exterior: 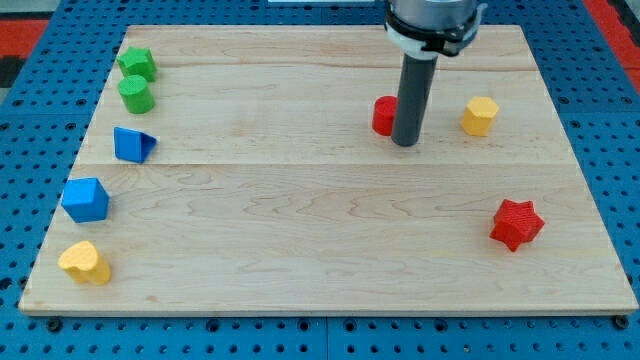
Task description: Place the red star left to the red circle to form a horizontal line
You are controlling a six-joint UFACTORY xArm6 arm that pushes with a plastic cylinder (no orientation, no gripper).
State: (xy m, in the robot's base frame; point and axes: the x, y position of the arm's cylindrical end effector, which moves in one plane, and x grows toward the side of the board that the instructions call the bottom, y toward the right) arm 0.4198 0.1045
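The tool, a bare dark rod with no jaws, grasped nothing; my tip rested just right of the red circular block. The red star-shaped block lay well apart on the wooden counter, toward the view's lower right, not yet aligned.

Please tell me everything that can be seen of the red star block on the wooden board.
The red star-shaped block is a small, thick, matte piece that looks like plastic, with short blunt points. It lies flat on the pale wooden board, near the view's right edge and toward the bottom. Nothing touches it. The red circle block sits far up and to the view's left, partly hidden by the dark rod; my tip rests beside that circle, far from the star.
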